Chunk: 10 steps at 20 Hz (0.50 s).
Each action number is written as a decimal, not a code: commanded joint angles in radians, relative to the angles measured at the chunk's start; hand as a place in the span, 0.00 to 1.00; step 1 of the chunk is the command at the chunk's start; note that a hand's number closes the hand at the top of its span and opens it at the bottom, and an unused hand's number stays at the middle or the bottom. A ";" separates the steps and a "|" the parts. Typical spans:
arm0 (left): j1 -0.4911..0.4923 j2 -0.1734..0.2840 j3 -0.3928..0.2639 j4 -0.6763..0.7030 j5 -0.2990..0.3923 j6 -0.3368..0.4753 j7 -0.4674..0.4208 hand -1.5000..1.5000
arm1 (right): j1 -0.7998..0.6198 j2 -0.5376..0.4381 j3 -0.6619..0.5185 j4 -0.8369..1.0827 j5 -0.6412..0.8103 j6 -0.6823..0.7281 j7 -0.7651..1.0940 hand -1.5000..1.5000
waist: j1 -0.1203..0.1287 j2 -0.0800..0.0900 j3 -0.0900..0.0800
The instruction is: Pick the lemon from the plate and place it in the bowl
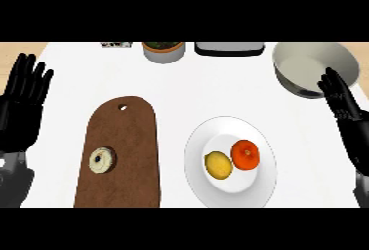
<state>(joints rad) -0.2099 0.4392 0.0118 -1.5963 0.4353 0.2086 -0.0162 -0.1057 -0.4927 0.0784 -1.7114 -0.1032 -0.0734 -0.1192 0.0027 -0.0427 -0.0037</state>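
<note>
We see the lemon [219,165] lying on the white plate [204,188], left of the plate's middle, its long axis running roughly near to far with a slight lean; which end is the stem end we cannot tell. Just to its right, touching or nearly so, sits an orange fruit [246,154], a little farther back on the same plate. The plate rests on the white tabletop [216,93], near the right side of the scene.

The bowl [288,58], pale grey, stands at the far right corner of the tabletop, well apart from the plate. Its near right rim is hidden behind our right hand [343,108], which is held with fingers straight and together, pointing far, holding nothing; its forearm is cut off by the right edge. Our left hand [22,105] shows at the left edge, fingers up and spread, wide and empty, partly off the tabletop.

Left of the plate lies a long brown cutting board [126,146], its rounded end with a hole pointing far. On its near half sits a small pale round thing with a dark centre [102,160]; it may be a ring-shaped pastry, though the view is too coarse to be sure.

Along the far edge stand a grey pot with something green in it [163,50], a dark flat tray [229,48] and a small dark item [115,45], all cut off at the top.
</note>
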 commanded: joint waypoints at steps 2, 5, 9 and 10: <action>-0.020 0.039 -0.030 -0.008 -0.065 -0.006 -0.002 0.50 | -0.087 0.039 0.133 0.028 -0.156 0.247 -0.029 1.00 | 0.063 0.052 0.008; -0.051 0.069 -0.080 0.005 -0.125 -0.023 0.001 0.50 | -0.121 0.112 0.284 0.051 -0.257 0.430 -0.049 1.00 | 0.171 0.103 0.024; -0.062 0.068 -0.165 0.037 -0.223 0.015 0.055 0.50 | -0.233 0.145 0.197 0.326 -0.277 0.467 -0.147 0.00 | 0.121 0.100 0.016; -0.066 0.058 -0.177 0.033 -0.230 0.022 0.061 0.50 | -0.243 0.147 0.219 0.337 -0.317 0.549 -0.165 0.00 | 0.127 0.101 0.017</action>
<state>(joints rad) -0.2593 0.4963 -0.1125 -1.5741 0.2649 0.2138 0.0177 -0.2933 -0.3964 0.2769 -1.5122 -0.3078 0.3278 -0.2282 0.1204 0.0442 0.0116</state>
